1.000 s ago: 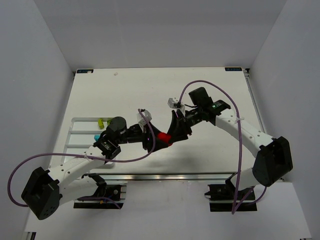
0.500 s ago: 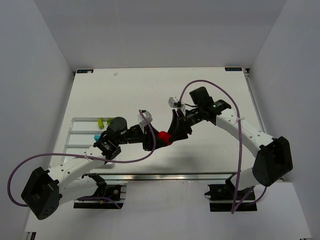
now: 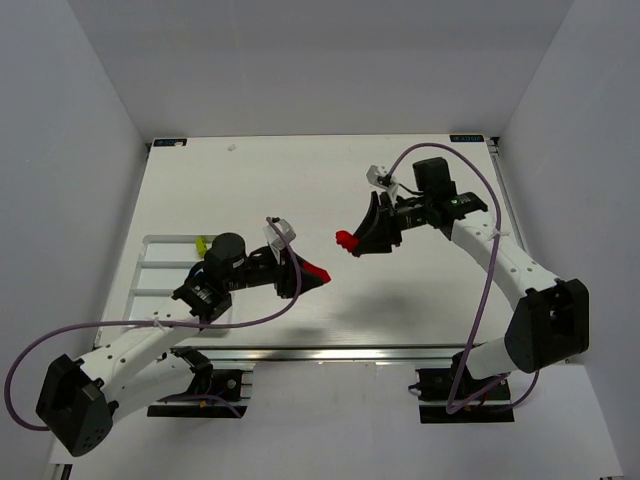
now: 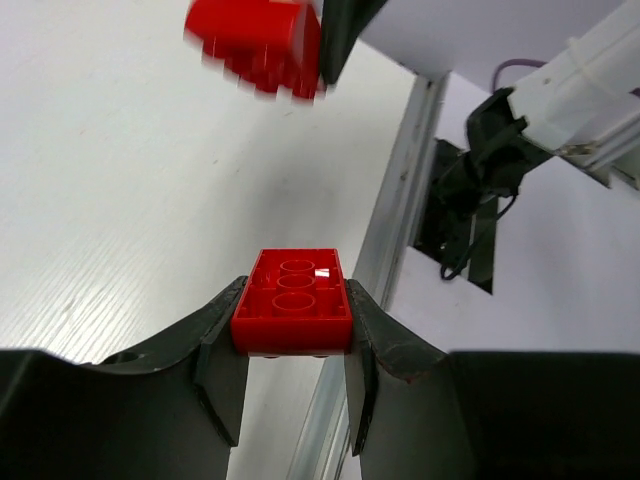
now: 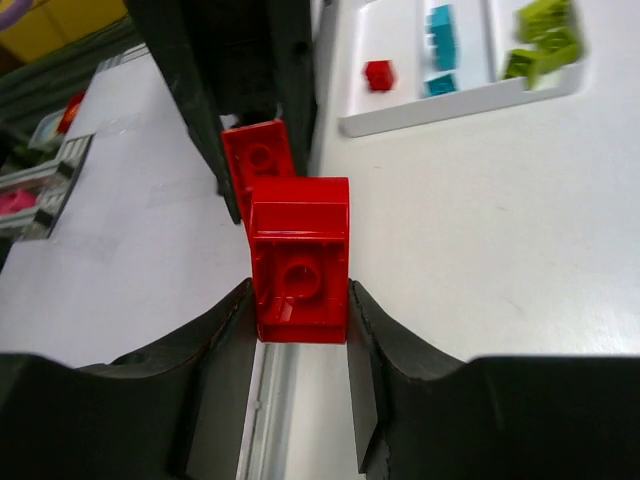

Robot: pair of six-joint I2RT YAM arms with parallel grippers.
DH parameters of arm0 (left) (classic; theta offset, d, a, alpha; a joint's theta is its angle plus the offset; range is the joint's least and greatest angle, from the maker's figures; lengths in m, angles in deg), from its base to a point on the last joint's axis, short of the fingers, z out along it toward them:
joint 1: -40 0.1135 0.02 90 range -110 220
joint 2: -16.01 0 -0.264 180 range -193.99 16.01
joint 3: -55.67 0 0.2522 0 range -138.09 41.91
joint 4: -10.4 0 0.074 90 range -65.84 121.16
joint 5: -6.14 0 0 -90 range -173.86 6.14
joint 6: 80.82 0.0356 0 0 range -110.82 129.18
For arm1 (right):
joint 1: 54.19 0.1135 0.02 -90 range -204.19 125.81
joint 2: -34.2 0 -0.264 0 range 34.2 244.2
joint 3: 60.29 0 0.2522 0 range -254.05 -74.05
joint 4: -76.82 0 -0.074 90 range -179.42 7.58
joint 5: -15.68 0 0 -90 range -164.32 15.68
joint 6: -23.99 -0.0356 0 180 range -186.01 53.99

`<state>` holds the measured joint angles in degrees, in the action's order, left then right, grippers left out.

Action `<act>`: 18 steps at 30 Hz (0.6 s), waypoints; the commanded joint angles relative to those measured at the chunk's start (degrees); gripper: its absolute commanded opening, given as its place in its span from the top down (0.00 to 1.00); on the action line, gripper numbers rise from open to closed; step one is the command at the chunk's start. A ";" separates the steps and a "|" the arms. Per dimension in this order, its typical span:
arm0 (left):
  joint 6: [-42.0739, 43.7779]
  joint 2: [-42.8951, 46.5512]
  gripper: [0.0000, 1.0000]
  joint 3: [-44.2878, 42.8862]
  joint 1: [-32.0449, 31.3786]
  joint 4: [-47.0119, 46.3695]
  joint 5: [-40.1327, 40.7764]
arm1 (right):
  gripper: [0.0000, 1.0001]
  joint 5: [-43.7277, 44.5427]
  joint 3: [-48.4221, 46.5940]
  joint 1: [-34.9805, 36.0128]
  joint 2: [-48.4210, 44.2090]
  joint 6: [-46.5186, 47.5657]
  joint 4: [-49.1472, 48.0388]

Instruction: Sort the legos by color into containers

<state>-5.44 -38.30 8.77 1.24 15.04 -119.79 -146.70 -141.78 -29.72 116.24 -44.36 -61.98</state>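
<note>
Red stack just split: left pincer [image 4: 292,318] pinches flat red brick [image 4: 292,295], right pincer [image 5: 298,305] pinches red block [image 5: 298,255]; tray [image 5: 460,97] next.

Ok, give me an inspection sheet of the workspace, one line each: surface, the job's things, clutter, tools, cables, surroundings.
surface: white table, no spills seen.
job's things: divided tray holds a small red lego, cyan legos and yellow-green legos, each colour grouped apart; two more red legos are in the tools.
clutter: a tub with an orange-red item and a pink thing, past the table edge.
tools: left tool shut on a flat red lego; right tool shut on a chunky red lego; the two pieces are apart.
cables: purple cables loop loosely off both arms; no snag seen.
surroundings: plain grey walls; metal rail along the near edge.
</note>
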 commanded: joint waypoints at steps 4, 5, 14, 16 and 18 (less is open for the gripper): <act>1.96 2.62 1.00 -0.86 2.02 11.93 6.11 | 1.00 0.22 -1.45 -2.76 -1.88 -2.75 -2.92; 0.65 2.71 1.00 -1.39 2.02 13.33 8.56 | 1.00 3.53 -1.10 -2.67 -2.14 -3.01 -3.62; -40.81 5.17 1.00 -13.86 2.02 59.44 66.39 | 1.00 22.54 7.08 -2.32 -6.72 -11.89 -13.65; -49.84 5.08 1.00 -17.64 2.02 71.23 72.45 | 1.00 22.90 7.08 -2.23 -6.28 -12.42 -13.64; -53.31 5.00 1.00 -19.32 2.02 79.56 75.11 | 1.00 23.33 7.25 -2.06 -6.19 -12.68 -13.99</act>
<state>-43.53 -34.49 -6.95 3.14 73.13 -59.88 -126.09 -134.98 -32.04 110.20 -55.25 -72.87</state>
